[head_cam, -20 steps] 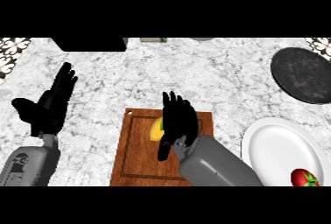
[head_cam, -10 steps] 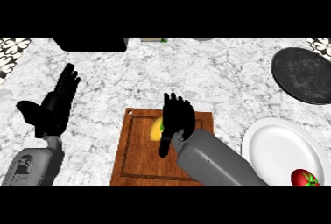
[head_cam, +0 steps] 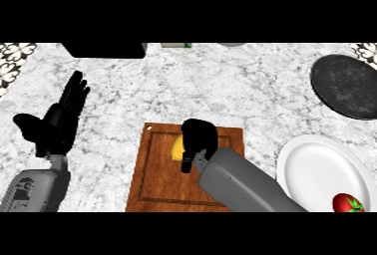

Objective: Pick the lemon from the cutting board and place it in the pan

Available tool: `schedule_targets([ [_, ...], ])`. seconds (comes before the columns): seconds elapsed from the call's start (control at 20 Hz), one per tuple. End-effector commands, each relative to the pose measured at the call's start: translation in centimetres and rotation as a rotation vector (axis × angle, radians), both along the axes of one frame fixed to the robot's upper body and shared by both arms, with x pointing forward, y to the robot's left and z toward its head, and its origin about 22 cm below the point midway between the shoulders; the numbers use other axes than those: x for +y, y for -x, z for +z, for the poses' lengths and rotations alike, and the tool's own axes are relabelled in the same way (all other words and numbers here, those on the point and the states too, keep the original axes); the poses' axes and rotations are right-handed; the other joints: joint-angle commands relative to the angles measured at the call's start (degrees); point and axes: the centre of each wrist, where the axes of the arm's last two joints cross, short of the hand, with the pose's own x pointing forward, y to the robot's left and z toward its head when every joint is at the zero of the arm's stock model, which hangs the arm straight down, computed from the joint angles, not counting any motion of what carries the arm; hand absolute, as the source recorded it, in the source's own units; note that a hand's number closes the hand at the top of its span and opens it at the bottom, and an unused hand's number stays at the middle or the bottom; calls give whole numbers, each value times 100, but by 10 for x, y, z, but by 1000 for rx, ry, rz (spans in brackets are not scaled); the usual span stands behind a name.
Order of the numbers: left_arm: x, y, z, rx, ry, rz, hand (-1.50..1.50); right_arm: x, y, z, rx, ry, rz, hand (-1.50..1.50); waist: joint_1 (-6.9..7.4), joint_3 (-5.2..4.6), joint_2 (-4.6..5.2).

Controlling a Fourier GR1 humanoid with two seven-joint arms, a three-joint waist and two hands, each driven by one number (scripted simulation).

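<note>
Mostly lemon [head_cam: 177, 147] under the curled right robot hand [head_cam: 199, 142] (on cutting board [head_cam: 158, 179])

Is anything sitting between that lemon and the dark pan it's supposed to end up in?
Nothing visible does. The lemon is on the cutting board under the right hand. Between it and the pan at the upper right there is only bare counter; the white plate lies below that path.

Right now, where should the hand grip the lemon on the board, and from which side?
Across the middle of the lemon, from above: it lies low on the cutting board, only its left edge showing. The right hand is already curled over it. Its long axis can't be seen under the hand.
</note>
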Motion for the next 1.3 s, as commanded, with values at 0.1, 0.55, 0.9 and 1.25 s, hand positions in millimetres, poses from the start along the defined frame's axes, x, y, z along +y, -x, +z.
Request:
schedule_targets([
  [0.1, 1, -23, 1, 0, 17, -1, 0, 1, -5, -4, -19, 30, 86, 150, -61, 0, 3],
  [0.55, 11, -2, 3, 1, -5, 21, 0, -24, -19, -1, -74, 36, -23, 150, -78, 1, -12],
  [0.9, 10, 8, -4, -3, -3, -7, 0, -77, -92, 22, -265, 96, -239, 150, 40, 1, 10],
  [1.25, 14, 9, -17, 7, 0, 12, 0, -75, -86, 65, -682, 84, -293, 150, -132, -4, -48],
])
